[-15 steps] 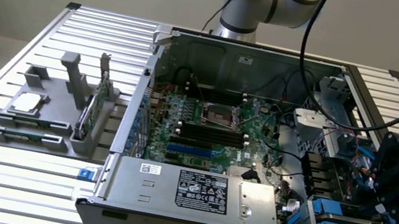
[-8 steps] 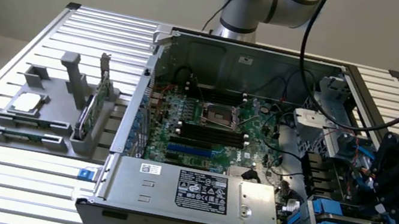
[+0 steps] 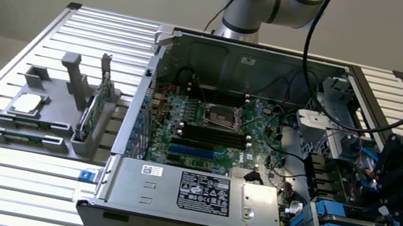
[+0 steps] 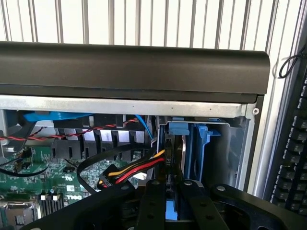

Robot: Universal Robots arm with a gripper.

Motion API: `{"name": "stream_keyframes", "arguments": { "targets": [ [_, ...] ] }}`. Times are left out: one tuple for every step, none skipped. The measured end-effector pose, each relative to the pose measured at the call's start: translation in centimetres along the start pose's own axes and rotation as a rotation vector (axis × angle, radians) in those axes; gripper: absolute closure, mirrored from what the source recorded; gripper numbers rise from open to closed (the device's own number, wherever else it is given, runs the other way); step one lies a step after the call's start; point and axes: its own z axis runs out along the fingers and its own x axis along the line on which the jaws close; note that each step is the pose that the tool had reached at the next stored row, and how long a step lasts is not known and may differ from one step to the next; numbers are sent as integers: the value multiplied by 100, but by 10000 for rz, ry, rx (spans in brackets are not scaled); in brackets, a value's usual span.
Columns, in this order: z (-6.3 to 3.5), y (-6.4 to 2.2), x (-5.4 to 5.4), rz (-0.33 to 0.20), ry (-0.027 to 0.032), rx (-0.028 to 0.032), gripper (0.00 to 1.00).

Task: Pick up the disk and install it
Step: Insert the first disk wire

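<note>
The disk [image 4: 175, 155] stands on edge in the blue drive bay [image 4: 201, 148] at the front corner of the open computer case [image 3: 194, 210], with a blue rail [image 4: 178, 129] at its far end. My gripper [image 4: 173, 191] is right above it, its black fingers [image 4: 154, 201] close together on either side of the disk's near end, with blue plastic showing between them. In the exterior view my gripper [image 3: 387, 208] hangs over the blue bays [image 3: 340, 225] at that view's lower right; the disk itself is hidden behind it there.
Red, yellow and black cables [image 4: 136, 170] run just beside the bay. The motherboard [image 3: 211, 127] fills the case middle and the power supply [image 3: 204, 193] lies at the front. A grey rack [image 3: 45, 117] at the exterior view's left holds a silver chip [image 3: 28, 103] and a green card [image 3: 103, 96]. A keyboard [image 4: 295, 158] lies beyond the case.
</note>
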Motion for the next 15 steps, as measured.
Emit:
{"name": "stream_keyframes", "arguments": {
  "targets": [
    [0, 0, 0, -1, 2, 0, 83],
    [0, 0, 0, -1, 3, 0, 83],
    [0, 0, 0, -1, 3, 0, 83],
    [0, 0, 0, -1, 4, 0, 83],
    [0, 0, 0, -1, 5, 0, 83],
    [0, 0, 0, -1, 6, -1, 83],
    [0, 0, 0, -1, 8, 0, 83],
    [0, 0, 0, 0, 9, 0, 83],
    [0, 0, 0, 3, 9, 0, 83],
    [0, 0, 0, 5, 9, 0, 83],
    [0, 0, -1, 8, 10, 0, 83],
    [0, 0, -1, 11, 11, 0, 83],
    [0, 0, -1, 12, 12, 0, 83],
    [0, 0, -1, 13, 13, 0, 83],
    [0, 1, -1, 14, 17, -1, 83]
  ]
}}
